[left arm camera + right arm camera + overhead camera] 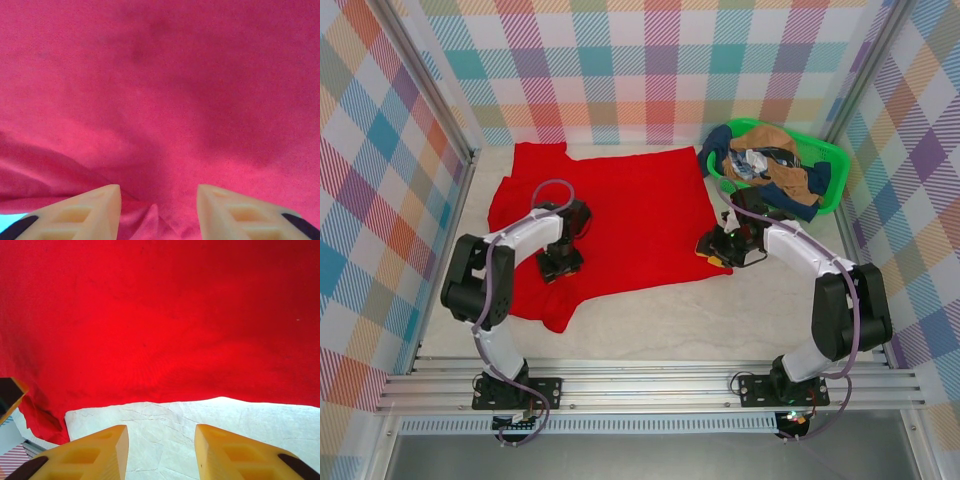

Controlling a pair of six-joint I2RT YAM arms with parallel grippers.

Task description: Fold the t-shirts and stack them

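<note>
Plaid walls enclose a pale table (650,320), where the red t-shirt (640,215) lies spread flat, left of centre. The left gripper (561,263) stands half open over a wrinkle in the shirt. The right gripper (720,250), half open and empty, hovers at the shirt's right edge. Folding looks barely begun; next, both grippers need to pinch cloth.

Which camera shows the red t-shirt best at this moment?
Top external: the whole red t-shirt lies spread on the table, its outline clear. Left wrist gives a close wrinkled patch; right wrist, its edge against bare table.
</note>
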